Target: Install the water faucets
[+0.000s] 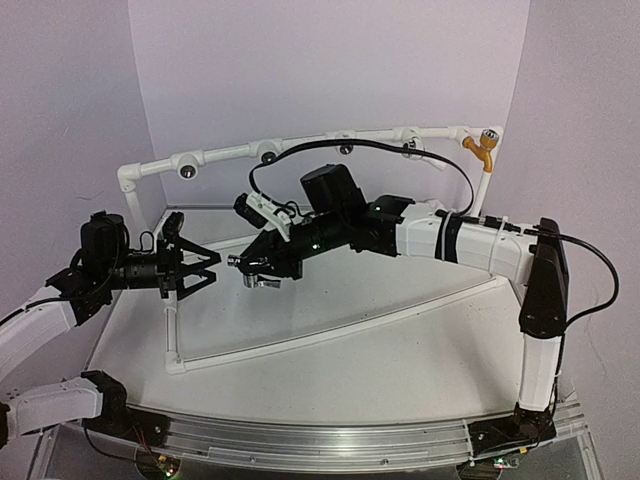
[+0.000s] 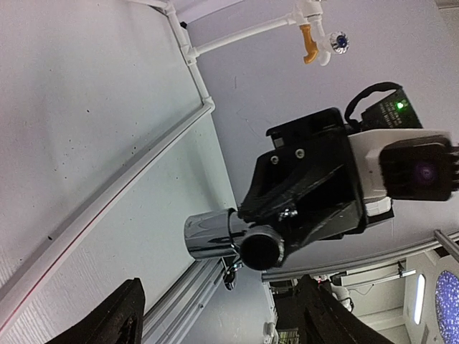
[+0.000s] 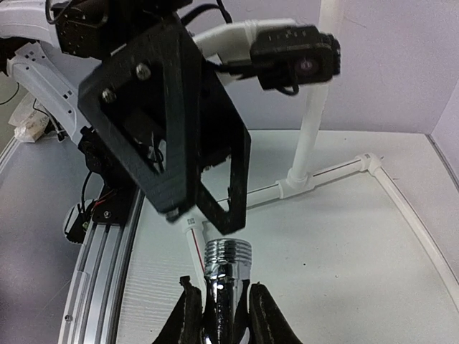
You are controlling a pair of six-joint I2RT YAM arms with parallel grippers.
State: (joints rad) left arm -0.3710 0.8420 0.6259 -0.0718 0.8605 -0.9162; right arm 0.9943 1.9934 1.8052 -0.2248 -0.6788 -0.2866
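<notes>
Your right jaws pinch the silver faucet (image 3: 227,266) by its body, holding it in the air above the surface (image 1: 380,350), its threaded end sticking out past the fingertips. Your left jaws stand spread wide, gripping nothing, just beside that faucet and facing it. The orange faucet (image 1: 481,150) sits on the far right corner of the pipe frame (image 1: 230,153).

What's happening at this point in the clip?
The right gripper holds a silver faucet in the air above the table. It is just in front of the left gripper, which is open and not touching it. An orange faucet already sits at the far right corner of the pipe frame.
</notes>
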